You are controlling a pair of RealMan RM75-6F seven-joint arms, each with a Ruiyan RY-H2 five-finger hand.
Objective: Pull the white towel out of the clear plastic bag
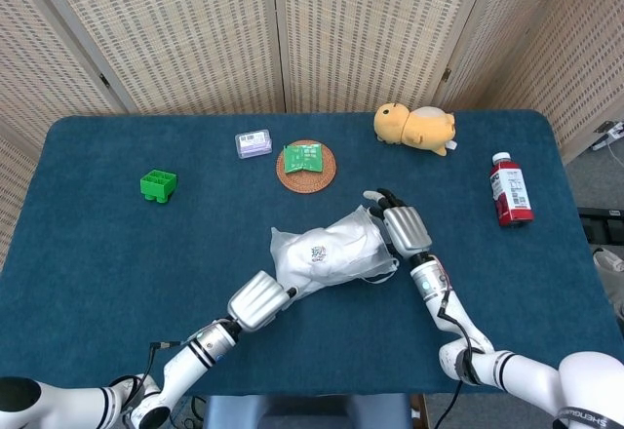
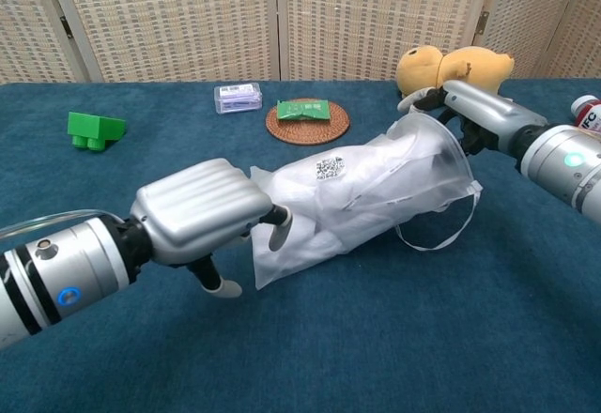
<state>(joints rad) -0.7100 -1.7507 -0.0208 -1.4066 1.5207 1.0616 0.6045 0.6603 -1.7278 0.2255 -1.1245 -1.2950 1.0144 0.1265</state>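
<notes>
The clear plastic bag (image 1: 327, 253) (image 2: 376, 197) lies on its side mid-table with the white towel (image 2: 324, 202) bunched inside it. Its open mouth faces right, and a loose drawstring loop (image 2: 437, 235) trails from it. My right hand (image 1: 403, 229) (image 2: 474, 113) grips the upper rim of that mouth. My left hand (image 1: 258, 300) (image 2: 202, 216) is at the bag's closed end with fingers curled. One finger (image 2: 278, 232) lies against the plastic, while the thumb hangs just left of the bag's corner. Whether this hand actually grips the bag is unclear.
Along the far side lie a green block (image 1: 157, 185), a small clear box (image 1: 253, 143), a round woven coaster (image 1: 306, 177) with a green packet on it, and a yellow plush toy (image 1: 416, 127). A red bottle (image 1: 510, 190) lies at the right edge.
</notes>
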